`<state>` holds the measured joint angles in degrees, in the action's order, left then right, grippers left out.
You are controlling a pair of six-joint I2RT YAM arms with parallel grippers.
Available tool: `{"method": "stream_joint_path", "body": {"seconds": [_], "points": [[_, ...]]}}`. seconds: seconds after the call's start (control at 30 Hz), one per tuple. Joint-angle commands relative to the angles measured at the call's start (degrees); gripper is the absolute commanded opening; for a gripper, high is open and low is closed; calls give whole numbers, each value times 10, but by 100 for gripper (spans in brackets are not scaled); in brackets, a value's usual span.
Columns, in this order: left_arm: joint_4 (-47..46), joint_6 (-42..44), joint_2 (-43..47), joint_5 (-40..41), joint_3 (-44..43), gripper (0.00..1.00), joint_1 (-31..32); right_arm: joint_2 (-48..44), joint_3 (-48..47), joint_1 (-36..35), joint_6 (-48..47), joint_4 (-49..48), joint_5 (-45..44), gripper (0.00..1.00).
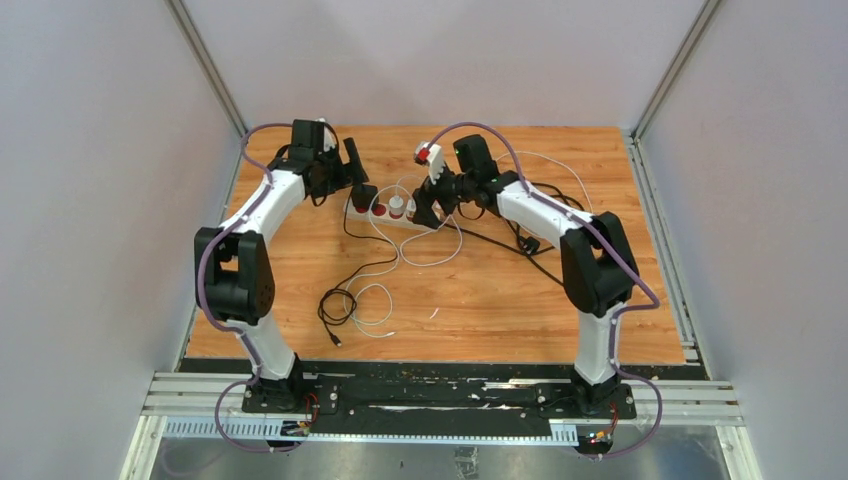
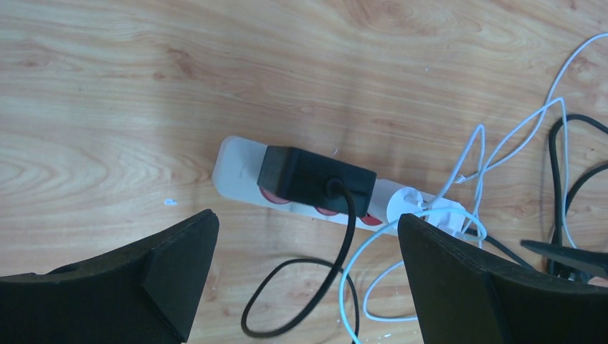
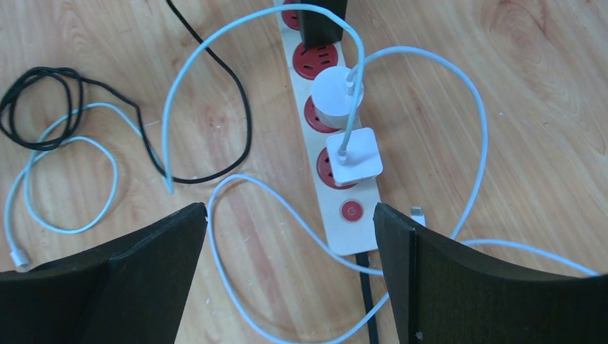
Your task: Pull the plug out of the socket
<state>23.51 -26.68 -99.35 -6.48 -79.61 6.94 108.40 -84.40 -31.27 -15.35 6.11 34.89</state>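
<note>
The socket (image 1: pixel 385 213) is a long white strip with red outlets, lying at the middle back of the wooden table. Three plugs sit in it: a black block plug (image 2: pixel 315 179), a round white plug (image 3: pixel 333 93) and a square white plug (image 3: pixel 355 156). My left gripper (image 2: pixel 307 217) hovers open above the strip's black-plug end, with nothing between its fingers. My right gripper (image 3: pixel 290 208) hangs open over the switch end of the socket (image 3: pixel 351 229), its fingers either side of bare wood and white cable, touching nothing.
A coiled black cable (image 1: pixel 338 305) and loose white cables (image 1: pixel 378 300) trail toward the front of the table. More black cable (image 1: pixel 530 240) lies under the right arm. Grey walls close in the table on three sides.
</note>
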Motion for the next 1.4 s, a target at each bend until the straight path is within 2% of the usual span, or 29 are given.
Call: {"method": "stream_joint_path", "body": {"seconds": [0.0, 0.23, 0.4, 0.77, 0.97, 1.03, 1.3, 1.37], "points": [[-4, 25, -42, -27, -35, 100, 1, 58, -67, -7, -45, 43, 16, 93], [21, 37, -106, -32, -82, 100, 1, 128, -135, -7, -71, 60, -7, 93], [17, 44, -124, -54, -79, 94, 1, 165, -165, -7, -82, 64, -11, 93], [-4, 44, -129, -80, -44, 84, 1, 212, -200, -8, -99, 66, -1, 82], [-7, 50, -132, -77, -32, 81, 1, 228, -210, -14, -109, 70, -8, 73], [-7, 52, -133, -76, -29, 80, 1, 233, -217, -15, -111, 70, -8, 68], [-7, 59, -137, -68, -21, 79, 1, 241, -229, -18, -109, 70, -11, 27], [-6, 60, -137, -65, -17, 79, 1, 239, -229, -17, -108, 71, -11, 21]]}}
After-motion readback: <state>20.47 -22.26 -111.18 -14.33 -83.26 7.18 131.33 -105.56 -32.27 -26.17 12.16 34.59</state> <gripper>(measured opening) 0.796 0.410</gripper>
